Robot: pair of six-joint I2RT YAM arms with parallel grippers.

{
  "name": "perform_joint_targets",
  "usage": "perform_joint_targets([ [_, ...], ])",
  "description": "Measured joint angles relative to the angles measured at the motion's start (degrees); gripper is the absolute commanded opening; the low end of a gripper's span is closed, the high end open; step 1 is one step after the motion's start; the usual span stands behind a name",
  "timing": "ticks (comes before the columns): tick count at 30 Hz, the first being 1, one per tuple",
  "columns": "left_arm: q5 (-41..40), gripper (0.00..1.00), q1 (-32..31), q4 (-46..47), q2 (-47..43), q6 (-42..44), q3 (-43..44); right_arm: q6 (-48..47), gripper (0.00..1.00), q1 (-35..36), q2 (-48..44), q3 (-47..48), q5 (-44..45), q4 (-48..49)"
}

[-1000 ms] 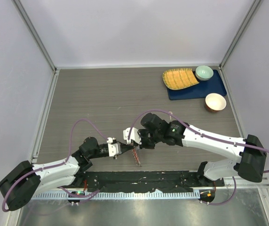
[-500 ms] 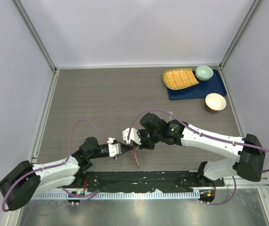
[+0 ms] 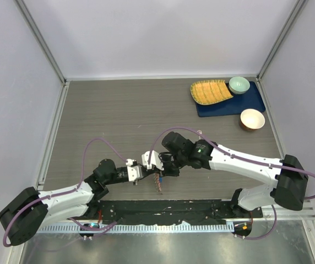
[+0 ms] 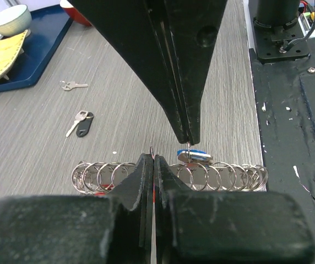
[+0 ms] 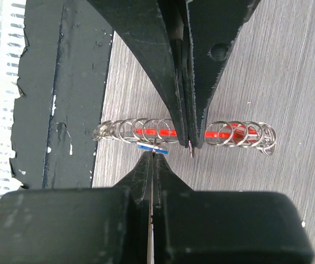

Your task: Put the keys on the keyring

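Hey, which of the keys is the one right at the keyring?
The blue key, pinched in the right gripper at the keyring coil. The black key and silver key lie loose on the table, away from it.

The grey wood-grain tabletop carries a blue tray in its far right corner, a white-lined bowl at the tray's near edge, and a black-headed key near a plain silver key.
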Motion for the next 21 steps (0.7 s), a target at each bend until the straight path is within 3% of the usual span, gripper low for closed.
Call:
perform_joint_targets([
  [7, -0.57, 0.02, 0.0, 0.09, -0.04, -0.09, 0.0, 0.22, 0.01, 0.0, 0.85, 0.07, 1.66, 0.0],
  [16, -3.56, 0.03, 0.0, 0.63, 1.81, 0.07, 0.0, 6.21, 0.01, -1.07, -1.11, -0.98, 16.87, 0.92],
  [21, -6.01, 0.03, 0.0, 0.92, 3.02, 0.04, 0.0, 14.23, 0.01, -7.8, -2.12, -2.43, 24.81, 2.05],
])
